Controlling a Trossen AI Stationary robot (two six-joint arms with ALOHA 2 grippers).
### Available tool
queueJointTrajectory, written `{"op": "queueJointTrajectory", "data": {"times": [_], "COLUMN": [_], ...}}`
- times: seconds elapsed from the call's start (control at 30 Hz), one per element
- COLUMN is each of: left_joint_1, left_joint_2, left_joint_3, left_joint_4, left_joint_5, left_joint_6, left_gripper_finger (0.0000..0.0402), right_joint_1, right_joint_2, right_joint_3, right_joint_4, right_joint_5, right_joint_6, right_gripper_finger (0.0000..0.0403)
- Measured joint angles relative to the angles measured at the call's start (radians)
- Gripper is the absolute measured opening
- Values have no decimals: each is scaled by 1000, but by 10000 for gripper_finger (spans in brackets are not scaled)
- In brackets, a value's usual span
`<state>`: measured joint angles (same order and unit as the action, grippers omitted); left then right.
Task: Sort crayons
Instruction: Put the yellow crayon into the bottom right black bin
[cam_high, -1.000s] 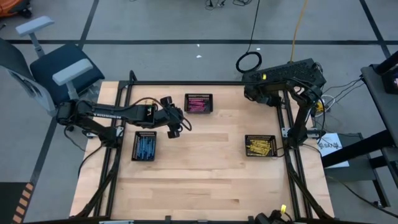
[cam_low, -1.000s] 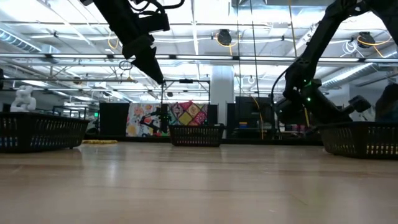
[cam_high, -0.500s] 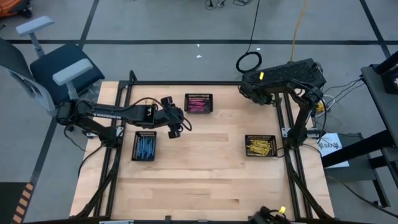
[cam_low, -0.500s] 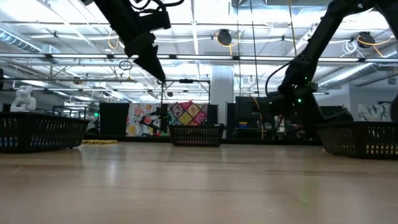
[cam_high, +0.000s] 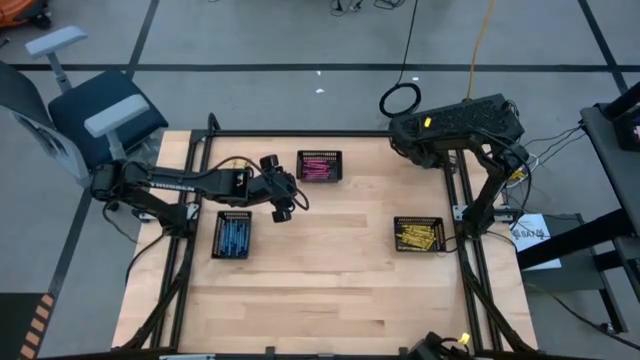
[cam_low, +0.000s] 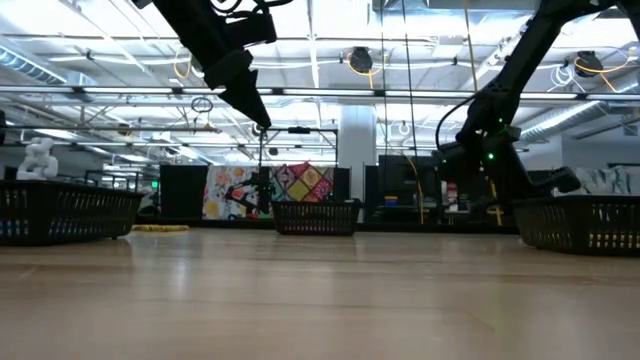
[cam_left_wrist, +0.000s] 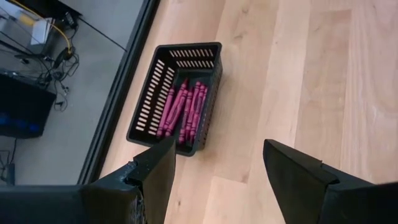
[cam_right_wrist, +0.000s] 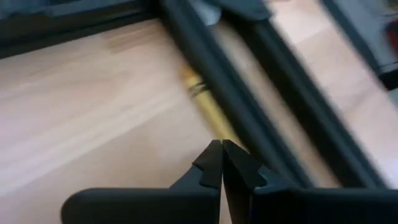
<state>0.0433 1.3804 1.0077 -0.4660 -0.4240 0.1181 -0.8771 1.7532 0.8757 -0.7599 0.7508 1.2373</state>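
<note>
At the upper centre of the high view, the pink crayons (cam_high: 318, 167) are seen lying together in a black mesh basket (cam_high: 338, 156) near the far edge of the wooden surface (cam_high: 330, 270); the blue crayons (cam_high: 234, 236) fill a second basket (cam_high: 233, 214) at the left of the frame, and the yellow crayons (cam_high: 416, 235) a third basket (cam_high: 419, 220) at the right. No loose crayon can be made out on the bare wood in the high view, though a blurred yellowish stick (cam_right_wrist: 205, 99) is shown in the right wrist view lying beside the dark frame rail (cam_right_wrist: 249, 81); whether it is a crayon cannot be told. The left hand (cam_high: 279, 205) is held above the surface just left of the pink basket, its fingers (cam_left_wrist: 158, 171) spread wide and holding nothing, with the pink crayons (cam_left_wrist: 183, 112) visible past them. The right hand (cam_right_wrist: 222, 163) is held low at the upper right corner of the surface, its fingers pressed together on nothing. The crayons are judged to be light, stiff and smooth, prone to rolling and to snapping under a hard squeeze, so each would best be taken across its middle with a gentle pinch. Packed side by side as they are, one would be hard to single out, and the basket walls would stand in the way of a low approach. A grey chair (cam_high: 95, 115) is seen off the surface at the upper left.
</note>
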Motion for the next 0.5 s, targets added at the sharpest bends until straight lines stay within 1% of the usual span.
{"op": "queueJointTrajectory", "data": {"times": [0.1,0.17,0.23,0.4,0.5], "left_joint_1": [0,0,0,0,0], "left_joint_2": [0,0,0,0,0], "left_joint_3": [0,0,0,0,0], "left_joint_4": [0,-4,-23,-51,-56], "left_joint_5": [0,0,0,0,0], "left_joint_6": [0,0,0,-4,-5], "left_gripper_finger": [238,238,238,238,238], "right_joint_1": [3,3,2,2,2], "right_joint_2": [2,3,3,3,3], "right_joint_3": [0,0,-1,-1,-5], "right_joint_4": [53,45,27,-85,-107], "right_joint_5": [-42,-45,-32,11,28], "right_joint_6": [-37,-59,-65,-23,-36], "right_gripper_finger": [0,0,0,0,0]}}
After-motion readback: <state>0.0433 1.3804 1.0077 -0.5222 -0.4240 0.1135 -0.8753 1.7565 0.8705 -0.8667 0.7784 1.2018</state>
